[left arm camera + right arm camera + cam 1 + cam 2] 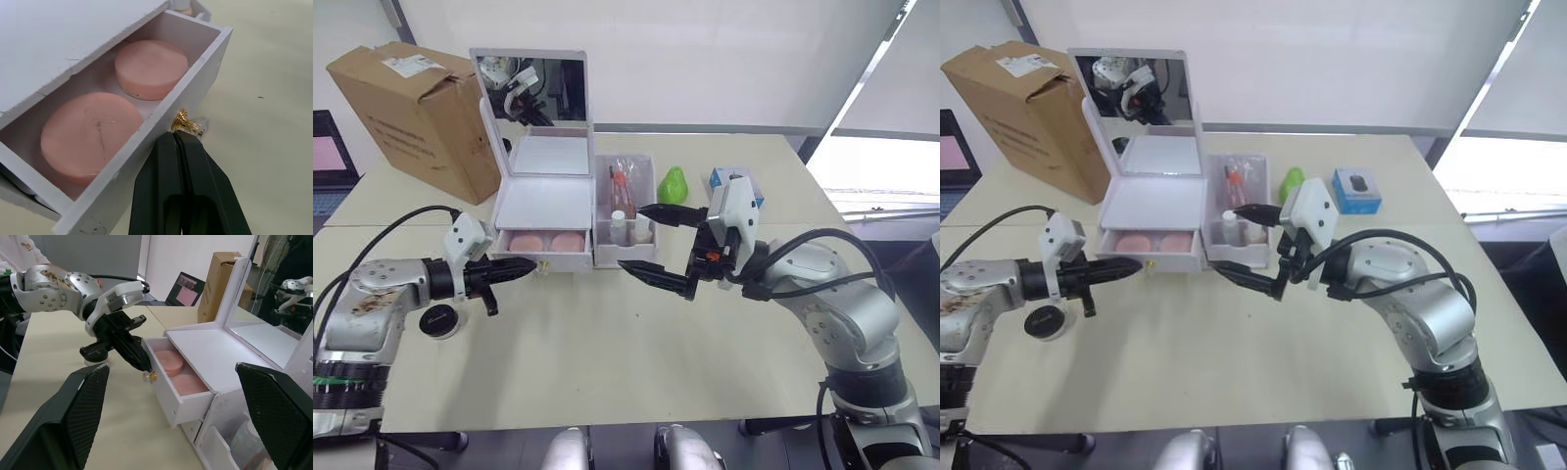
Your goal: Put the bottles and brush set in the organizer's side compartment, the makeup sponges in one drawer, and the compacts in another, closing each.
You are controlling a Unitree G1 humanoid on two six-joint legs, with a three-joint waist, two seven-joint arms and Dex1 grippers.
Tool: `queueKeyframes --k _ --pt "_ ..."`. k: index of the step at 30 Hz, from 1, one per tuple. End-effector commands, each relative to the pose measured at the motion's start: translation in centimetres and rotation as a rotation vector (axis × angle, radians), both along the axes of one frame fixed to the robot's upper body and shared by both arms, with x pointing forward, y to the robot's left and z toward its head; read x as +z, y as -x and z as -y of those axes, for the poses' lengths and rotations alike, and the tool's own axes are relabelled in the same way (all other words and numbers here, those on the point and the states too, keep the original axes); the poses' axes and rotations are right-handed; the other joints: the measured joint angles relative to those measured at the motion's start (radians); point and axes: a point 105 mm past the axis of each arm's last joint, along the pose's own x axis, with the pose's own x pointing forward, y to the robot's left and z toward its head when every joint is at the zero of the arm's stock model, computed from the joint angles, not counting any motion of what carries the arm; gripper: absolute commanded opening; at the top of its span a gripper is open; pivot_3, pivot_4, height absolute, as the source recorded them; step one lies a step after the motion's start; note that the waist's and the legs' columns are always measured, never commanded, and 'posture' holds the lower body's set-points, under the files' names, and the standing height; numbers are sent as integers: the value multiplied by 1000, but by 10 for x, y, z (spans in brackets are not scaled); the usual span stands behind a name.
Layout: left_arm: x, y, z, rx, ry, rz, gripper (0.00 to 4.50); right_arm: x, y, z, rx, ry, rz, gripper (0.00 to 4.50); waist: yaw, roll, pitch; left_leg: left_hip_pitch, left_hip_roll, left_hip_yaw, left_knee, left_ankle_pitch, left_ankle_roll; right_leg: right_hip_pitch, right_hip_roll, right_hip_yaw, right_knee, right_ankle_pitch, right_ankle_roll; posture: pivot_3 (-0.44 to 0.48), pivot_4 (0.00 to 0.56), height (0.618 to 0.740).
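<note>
Organizer (543, 201): white plastic, upright square mirror lid, upper drawer (146, 147) pulled out, and we count two flat round pink makeup sponges (90, 134) lying side by side in it. We see the left gripper (183, 142) with its two black fingers pressed together, tips at the drawer's gold knob (183, 120); whether they touch it we cannot tell. Sponges sit just beyond those fingertips, behind the drawer front. We see the right gripper (648, 240) spread wide, empty, hovering over the table (607, 343) just in front of the side compartment (625, 220). In that translucent bin, right past the right fingertips, we make out the brush set (622, 184) with orange-pink handles and two white-capped bottles. One compact (438, 321), black lid, lies under the left arm.
</note>
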Motion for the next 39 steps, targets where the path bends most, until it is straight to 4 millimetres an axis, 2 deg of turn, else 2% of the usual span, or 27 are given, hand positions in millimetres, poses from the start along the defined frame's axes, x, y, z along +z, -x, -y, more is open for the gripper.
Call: queueKeyframes --k 1,5,11,15,22,29,39 --pt "8 -13 0 36 -22 75 7 11 6 3 -6 -20 45 4500 0 -1 -1 0 0 0 0 0 0 0 0 0 0 0 0 0 150 740" --pt "13 -29 4 87 17 132 7 11 7 3 -10 -24 40 4500 0 -3 -2 0 0 0 0 0 0 0 0 0 0 2 1 0 150 740" --pt "6 -35 14 82 37 129 7 11 7 3 -17 -27 36 4500 7 -3 -2 0 -1 0 0 0 0 1 -1 0 0 5 4 0 150 740" --pt "6 -37 15 86 40 130 7 12 7 4 -21 -24 36 4500 13 -3 -2 -1 -1 0 0 0 0 1 -1 1 -1 3 1 0 150 740" --pt "9 -35 2 107 22 132 7 11 8 5 -28 -23 33 4500 11 -3 -2 -1 -1 0 1 0 0 1 -1 1 0 3 1 0 150 740" --pt "14 -32 3 104 61 126 7 10 7 6 -28 -23 28 4500 8 -3 -2 -1 -1 0 1 0 0 1 0 2 0 4 3 0 150 740" --pt "15 -25 -19 170 41 118 7 9 5 9 -35 -22 22 4500 -1 -3 -2 0 -1 -1 1 0 0 0 1 2 0 5 5 0 150 740"
